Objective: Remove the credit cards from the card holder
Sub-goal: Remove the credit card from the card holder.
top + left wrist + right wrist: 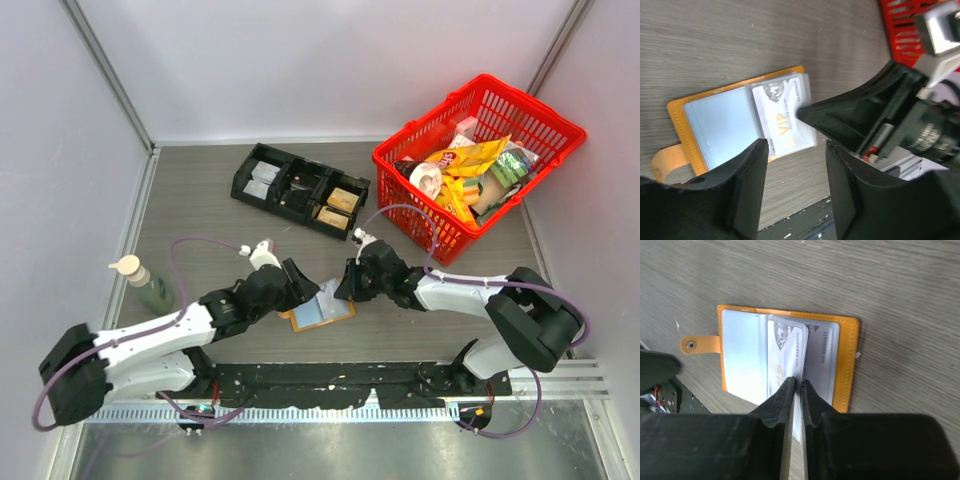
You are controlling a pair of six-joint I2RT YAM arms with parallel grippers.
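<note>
Looking down from above, you have the tan-orange bifold card holder (320,314) lying open and flat on the grey wood-grain table (200,210). It sits near the near edge, roughly in the middle, between your two arms. Its pale blue-grey inner panels face up, and its small snap tab (700,345) sticks out on the left-arm side.

Your right gripper (797,385) reaches in from the right. Its black fingers are pressed almost together, pinching the edge of a white plastic card (785,350) with gold VIP lettering. That card is partly drawn out of its clear sleeve and overlaps the holder's middle fold. A second pale card (822,350) with raised digits sits in the sleeve just beside it.

Your left gripper (796,146) is just beside the holder on the left, its fingers spread apart and gripping nothing. In its own wrist view, the card and the right gripper's fingertip show in the gap between them.

Farther back you have a black compartment tray (300,190) left of centre. A red wire basket (440,225) full of packets sits at the far right. A small bottle with a beige cap (140,280) stands at the left.
</note>
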